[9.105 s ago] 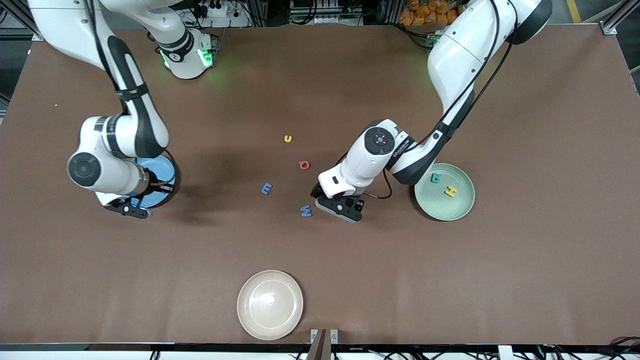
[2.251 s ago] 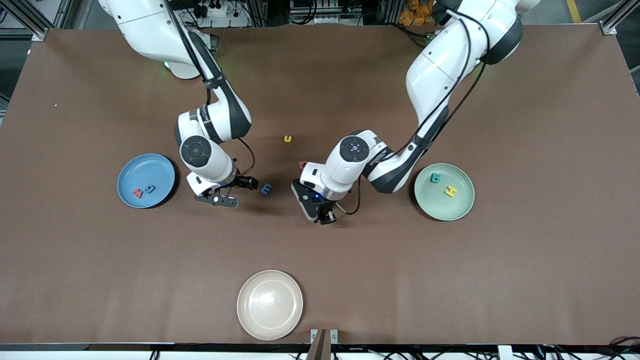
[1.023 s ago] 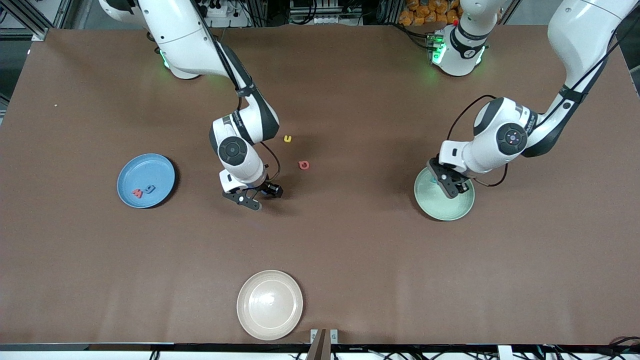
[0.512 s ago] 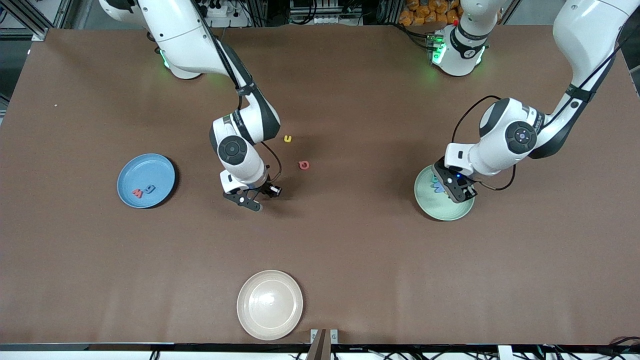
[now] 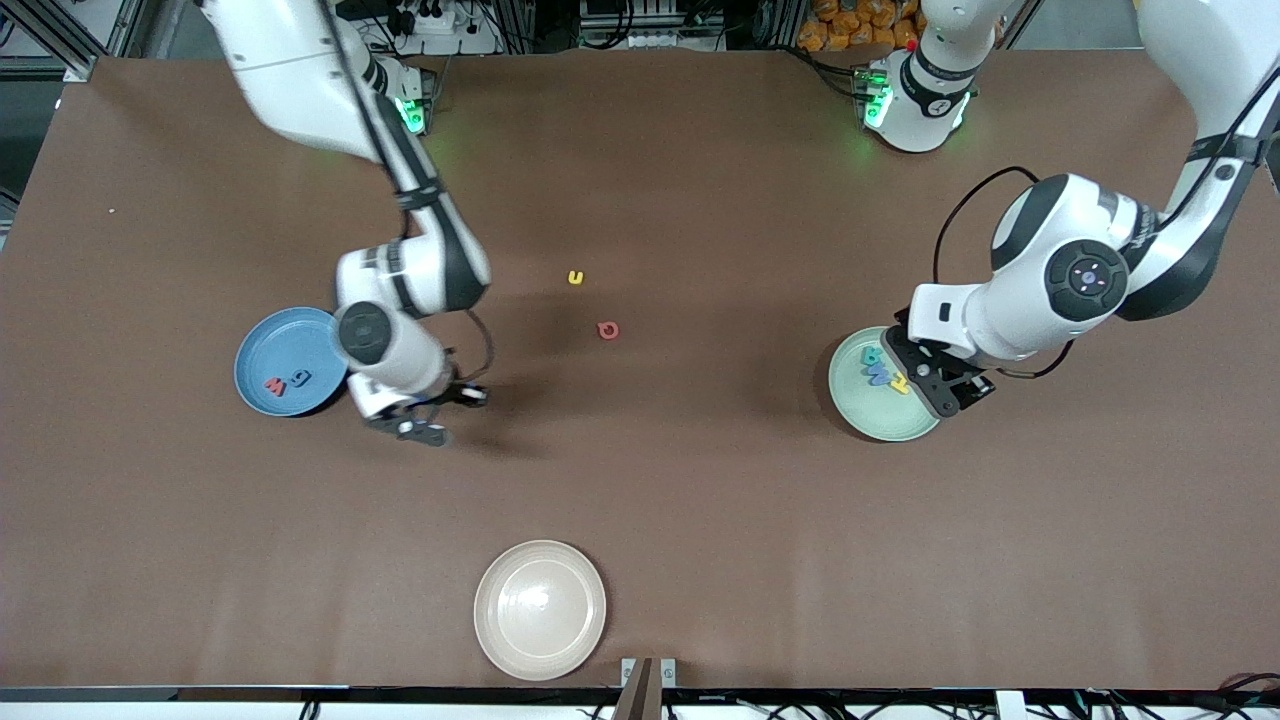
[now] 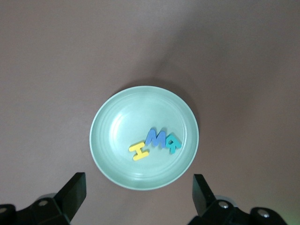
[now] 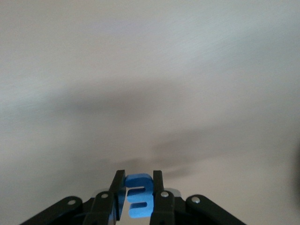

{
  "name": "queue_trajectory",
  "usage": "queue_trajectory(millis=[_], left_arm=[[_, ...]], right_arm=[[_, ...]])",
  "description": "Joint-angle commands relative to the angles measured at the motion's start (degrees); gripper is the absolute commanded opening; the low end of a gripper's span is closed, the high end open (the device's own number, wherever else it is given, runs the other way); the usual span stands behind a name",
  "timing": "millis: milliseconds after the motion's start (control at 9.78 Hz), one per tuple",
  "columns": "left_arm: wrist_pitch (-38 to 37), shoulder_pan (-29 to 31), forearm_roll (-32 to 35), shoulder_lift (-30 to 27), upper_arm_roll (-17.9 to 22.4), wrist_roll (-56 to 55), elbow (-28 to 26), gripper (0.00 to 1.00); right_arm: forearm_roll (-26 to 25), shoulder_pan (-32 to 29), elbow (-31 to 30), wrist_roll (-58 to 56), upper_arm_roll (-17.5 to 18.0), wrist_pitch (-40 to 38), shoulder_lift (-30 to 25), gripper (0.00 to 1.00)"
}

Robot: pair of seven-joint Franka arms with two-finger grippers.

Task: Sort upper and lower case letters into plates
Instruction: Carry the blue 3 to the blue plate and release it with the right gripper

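My right gripper (image 5: 422,430) is shut on a small blue letter (image 7: 139,197) and hangs over bare table beside the sky blue plate (image 5: 290,340), toward the table's middle. That plate holds a red letter (image 5: 272,385) and a blue letter (image 5: 300,377). My left gripper (image 5: 945,395) is open and empty above the edge of the mint green plate (image 5: 880,415). In the left wrist view the mint plate (image 6: 105,140) holds a yellow letter (image 6: 139,150), a blue letter (image 6: 155,137) and a teal letter (image 6: 172,143). A yellow letter (image 5: 575,278) and a red letter (image 5: 607,330) lie on the table's middle.
A cream-white plate (image 5: 540,608) sits near the table's front edge, nearer the front camera than everything else. Brown table surface (image 5: 700,480) stretches between the plates.
My right gripper has carried the blue letter from the table's middle toward the sky blue plate. My left gripper has drawn up and away from the mint plate, leaving a blue letter in it.
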Motion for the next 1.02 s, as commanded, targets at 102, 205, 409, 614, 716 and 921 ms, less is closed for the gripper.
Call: queue_trajectory(millis=[102, 205, 409, 614, 716, 921], left_arm=[[-1.1, -0.2, -2.9, 0.1, -0.1, -3.0, 0.5, 1.00], [-1.1, -1.5, -3.0, 0.2, -0.3, -4.2, 0.6, 1.00], [-1.1, -3.5, -3.1, 0.5, -0.3, -8.3, 1.5, 1.00], [-1.1, -7.4, -3.0, 0.6, -0.3, -17.6, 1.5, 1.00], [-1.1, -9.2, -3.0, 1.0, -0.3, -22.1, 1.5, 1.00], [-0.7, -11.6, -2.9, 1.9, -0.2, -28.6, 1.9, 1.00]], right_arm=[[-0.2, -7.8, -7.6, -21.5, -4.3, -3.9, -7.7, 0.00], [-0.4, -7.9, -8.6, -28.3, -7.9, -3.7, -7.7, 0.00], [-0.6, -7.9, -9.1, -34.8, -11.0, -3.6, -7.4, 0.44], [-0.6, -6.8, -9.8, -34.4, -10.8, -3.9, -7.8, 1.00], [-0.4, -4.1, -10.8, -33.5, -10.8, -3.6, -8.5, 1.00], [-0.1, 2.8, -11.9, -22.6, -10.8, -3.3, -9.9, 1.00]])
